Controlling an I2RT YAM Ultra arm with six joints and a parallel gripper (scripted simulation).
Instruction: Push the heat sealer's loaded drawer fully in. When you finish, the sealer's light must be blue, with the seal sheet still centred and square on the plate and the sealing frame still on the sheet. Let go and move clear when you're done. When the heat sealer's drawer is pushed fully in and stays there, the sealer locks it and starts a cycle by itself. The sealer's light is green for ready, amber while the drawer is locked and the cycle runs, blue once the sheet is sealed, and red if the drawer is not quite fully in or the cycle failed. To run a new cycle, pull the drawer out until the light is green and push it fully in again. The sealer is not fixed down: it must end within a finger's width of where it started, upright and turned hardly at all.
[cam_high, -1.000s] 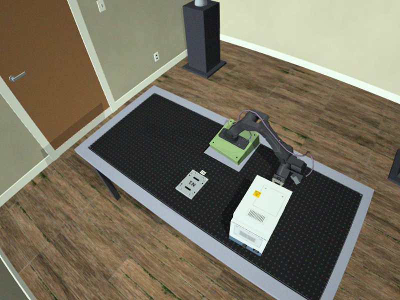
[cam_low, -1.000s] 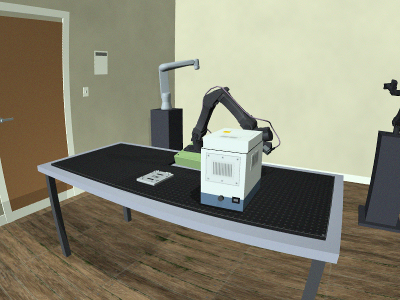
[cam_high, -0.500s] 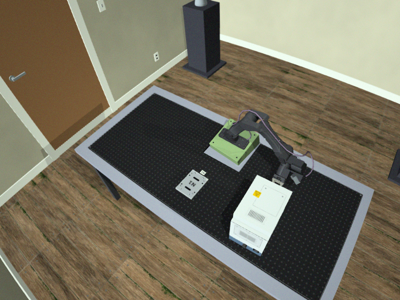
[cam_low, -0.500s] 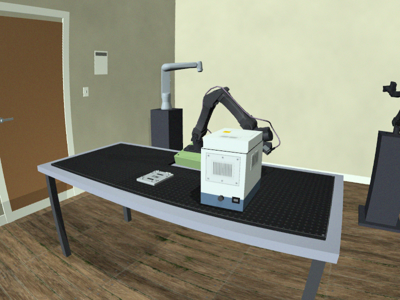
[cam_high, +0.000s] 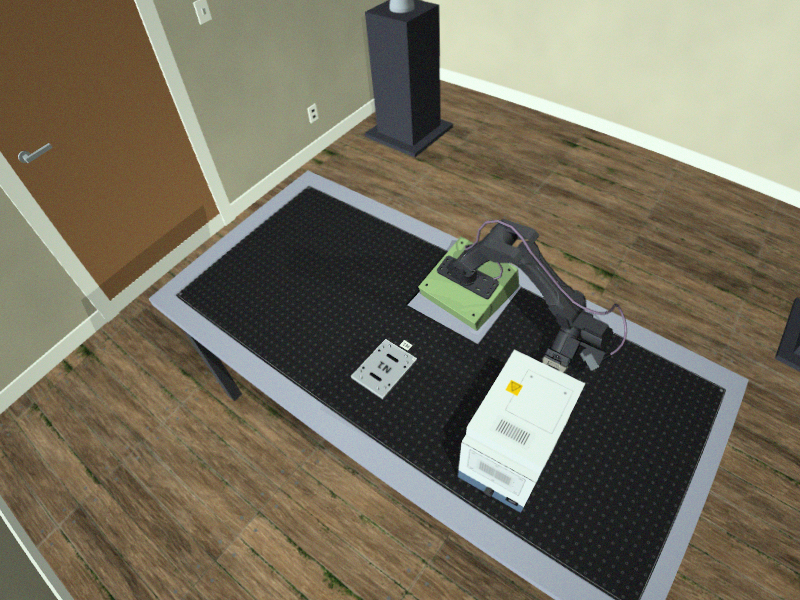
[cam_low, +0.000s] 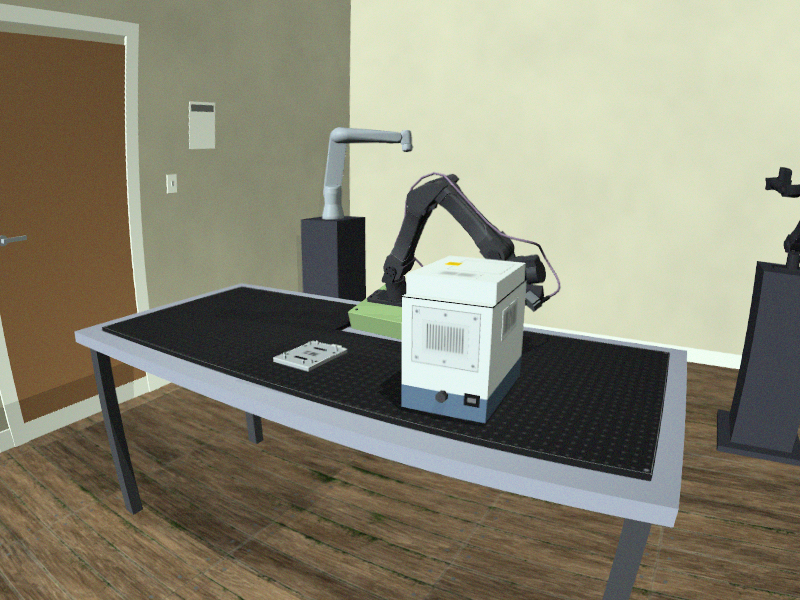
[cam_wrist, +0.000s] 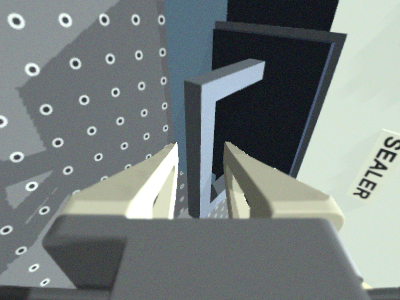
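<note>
The white heat sealer (cam_high: 529, 413) (cam_low: 462, 322) (cam_wrist: 360, 100) stands upright on the black perforated table (cam_high: 290, 277) (cam_low: 245, 322). In the wrist view its dark drawer front (cam_wrist: 270, 100) sits in the sealer's face, with a grey bracket handle (cam_wrist: 200, 110) standing out from it. My gripper (cam_wrist: 200, 150) (cam_high: 555, 358) is at the sealer's far side. Its fingers stand apart on either side of the handle, with a gap on each side. The sealer hides the fingers in the exterior view. The light, seal sheet and sealing frame are hidden.
The arm's green base block (cam_high: 468, 290) (cam_low: 374, 316) sits behind the sealer. A small grey slotted plate (cam_high: 383, 368) (cam_low: 310, 348) lies to the left. A dark pedestal (cam_high: 403, 71) stands on the floor beyond the table, and another stand (cam_low: 768, 361) stands at the right.
</note>
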